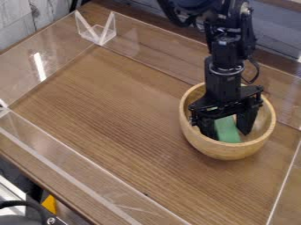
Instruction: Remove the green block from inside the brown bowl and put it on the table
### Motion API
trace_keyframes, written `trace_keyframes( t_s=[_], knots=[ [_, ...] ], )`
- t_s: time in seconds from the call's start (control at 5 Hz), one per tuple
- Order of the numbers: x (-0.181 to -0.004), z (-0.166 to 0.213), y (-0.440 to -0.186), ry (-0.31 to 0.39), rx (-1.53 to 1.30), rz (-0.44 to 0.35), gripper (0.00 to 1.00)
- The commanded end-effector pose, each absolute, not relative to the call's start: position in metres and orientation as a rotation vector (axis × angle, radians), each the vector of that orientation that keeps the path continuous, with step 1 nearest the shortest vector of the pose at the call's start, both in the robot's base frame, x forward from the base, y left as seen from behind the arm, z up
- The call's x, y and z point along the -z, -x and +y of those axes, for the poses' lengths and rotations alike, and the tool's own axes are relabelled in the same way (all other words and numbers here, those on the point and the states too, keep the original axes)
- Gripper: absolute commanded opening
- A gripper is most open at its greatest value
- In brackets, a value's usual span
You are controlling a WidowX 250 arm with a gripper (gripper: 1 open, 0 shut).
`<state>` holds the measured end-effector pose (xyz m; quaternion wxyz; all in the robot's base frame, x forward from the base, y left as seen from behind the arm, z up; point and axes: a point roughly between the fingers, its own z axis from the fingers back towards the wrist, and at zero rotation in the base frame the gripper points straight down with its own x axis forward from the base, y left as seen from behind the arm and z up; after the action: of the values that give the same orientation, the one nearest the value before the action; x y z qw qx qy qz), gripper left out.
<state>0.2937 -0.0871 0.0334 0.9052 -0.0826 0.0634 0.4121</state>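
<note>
The brown bowl (207, 142) sits on the table (118, 114) at the right. Inside it lies the green block (228, 131), partly covered by the gripper. My gripper (226, 123) points down into the bowl, open, with one black finger on each side of the block. Whether the fingers touch the block cannot be told. The black arm rises from the bowl toward the top of the view.
Clear acrylic walls (70, 180) edge the table on all sides. A small clear acrylic stand (97, 28) stands at the back left corner. The bowl lies close to the right wall.
</note>
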Motion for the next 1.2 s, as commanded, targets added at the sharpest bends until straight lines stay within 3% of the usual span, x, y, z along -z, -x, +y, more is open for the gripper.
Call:
trace_keyframes(
  t_s=[0.0, 0.6, 1.0],
  knots=[
    [-0.042, -0.086, -0.299, 0.196, -0.862, 0.104, 0.00],
    [-0.072, -0.083, -0.300, 0.251, -0.858, 0.090, 0.00],
    [-0.081, -0.080, -0.304, 0.261, -0.855, 0.075, 0.00]
  ],
)
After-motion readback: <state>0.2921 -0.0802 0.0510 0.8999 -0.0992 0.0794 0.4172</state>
